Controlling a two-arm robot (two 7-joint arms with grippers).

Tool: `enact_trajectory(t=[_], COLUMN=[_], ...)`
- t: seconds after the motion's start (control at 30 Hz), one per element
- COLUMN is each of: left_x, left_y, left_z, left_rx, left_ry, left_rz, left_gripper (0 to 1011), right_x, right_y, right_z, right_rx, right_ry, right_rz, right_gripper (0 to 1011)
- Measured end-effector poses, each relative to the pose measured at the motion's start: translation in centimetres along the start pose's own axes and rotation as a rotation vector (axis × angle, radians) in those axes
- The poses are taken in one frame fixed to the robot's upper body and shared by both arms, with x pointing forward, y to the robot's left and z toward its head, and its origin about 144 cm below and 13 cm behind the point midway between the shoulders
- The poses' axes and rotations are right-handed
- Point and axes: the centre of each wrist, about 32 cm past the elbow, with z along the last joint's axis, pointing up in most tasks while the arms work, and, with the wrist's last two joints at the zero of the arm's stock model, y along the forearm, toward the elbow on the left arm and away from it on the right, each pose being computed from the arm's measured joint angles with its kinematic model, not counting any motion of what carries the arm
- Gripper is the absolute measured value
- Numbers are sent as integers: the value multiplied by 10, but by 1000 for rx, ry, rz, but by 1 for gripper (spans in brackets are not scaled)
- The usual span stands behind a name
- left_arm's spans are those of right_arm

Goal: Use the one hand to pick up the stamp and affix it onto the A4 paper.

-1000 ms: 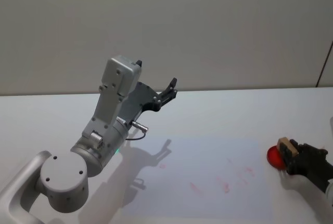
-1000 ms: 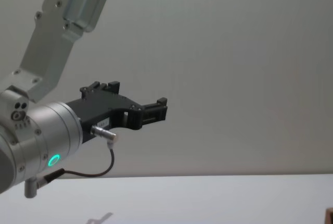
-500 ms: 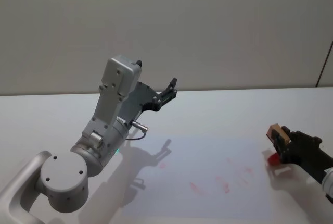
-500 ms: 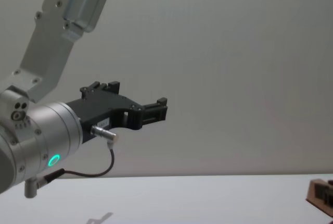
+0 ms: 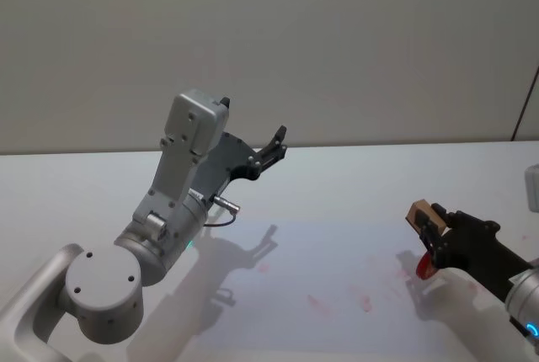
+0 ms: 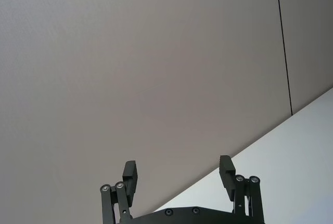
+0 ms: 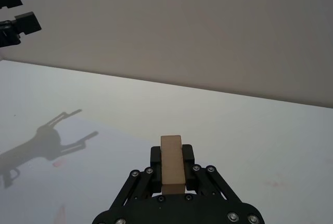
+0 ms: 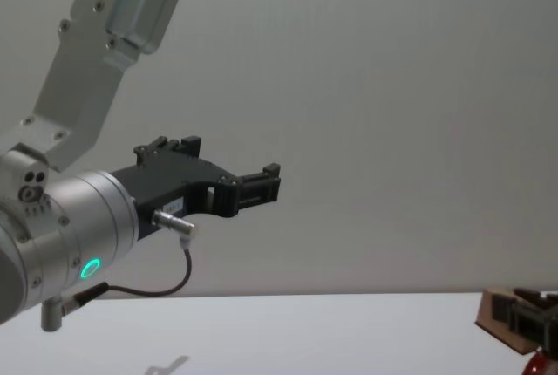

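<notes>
The stamp, a light-brown wooden block with a red part beneath, is tilted in my right gripper, which is shut on it. It hangs just above the right edge of the A4 paper, a pale sheet lying flat on the table. In the right wrist view the wooden block stands between the black fingers. The chest view has the stamp low at the right. My left gripper is held high over the table's left half, open and holding nothing, its fingers wide apart.
Several red ink marks lie on the paper's right half. The raised left arm stands at the paper's left side and casts a shadow on it. A white table stretches back to a plain wall.
My right gripper has carried the stamp leftward and up, from the table's right side to the paper's right edge. The left arm has not moved.
</notes>
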Motion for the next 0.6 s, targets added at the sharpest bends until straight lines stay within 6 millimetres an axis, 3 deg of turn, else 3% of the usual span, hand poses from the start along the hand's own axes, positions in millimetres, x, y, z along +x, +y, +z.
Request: enact_trajectory(t=[0.6], left_x=[0], left_y=[0], left_z=[0], left_rx=[0], left_ry=[0], left_rz=[0], left_gripper=[1001], right_x=[-20], right_y=[2], right_z=[-2], right_rx=[-5], right_ry=[-20], right_rz=[67], right_gripper=[228])
